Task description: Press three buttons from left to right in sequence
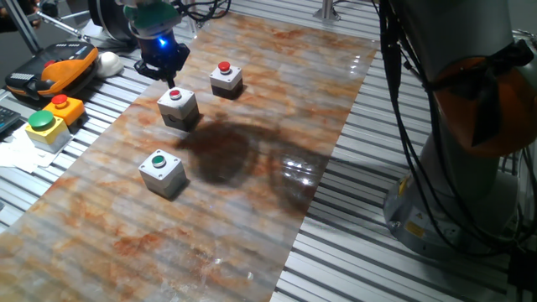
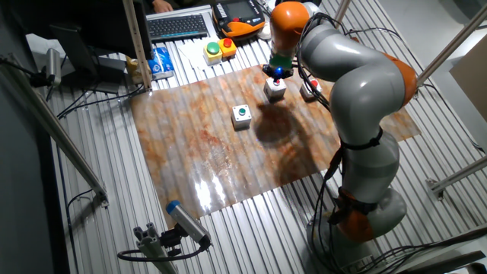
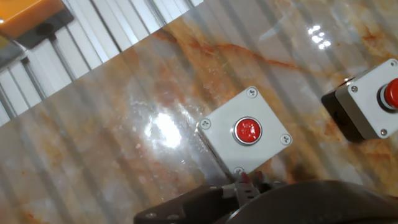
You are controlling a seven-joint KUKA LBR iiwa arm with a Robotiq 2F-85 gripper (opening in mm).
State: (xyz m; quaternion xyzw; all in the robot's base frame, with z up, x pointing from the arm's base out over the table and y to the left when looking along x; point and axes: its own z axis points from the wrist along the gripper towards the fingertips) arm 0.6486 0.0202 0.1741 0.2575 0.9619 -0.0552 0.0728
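Observation:
Three small grey button boxes stand on the marbled board (image 1: 252,218). The green-capped box (image 1: 161,172) is nearest, a red-capped box (image 1: 178,107) is in the middle, and another red-capped box (image 1: 226,78) is farthest. My gripper (image 1: 170,80) hangs just above the back edge of the middle red button box, with a blue light glowing on the hand. In the hand view the middle box (image 3: 245,132) lies just ahead of the gripper (image 3: 249,182), and the far red box (image 3: 373,102) sits at the right edge. The other fixed view shows the gripper (image 2: 278,74) over that middle box (image 2: 275,88), with the green box (image 2: 242,115) to the left. No view shows a gap between the fingertips.
Off the board's left edge sit a yellow box with a big green button (image 1: 46,126), an orange box with a red button (image 1: 65,107), a teach pendant (image 1: 54,71) and a white ball (image 1: 107,61). The robot base and cables (image 1: 453,168) stand to the right.

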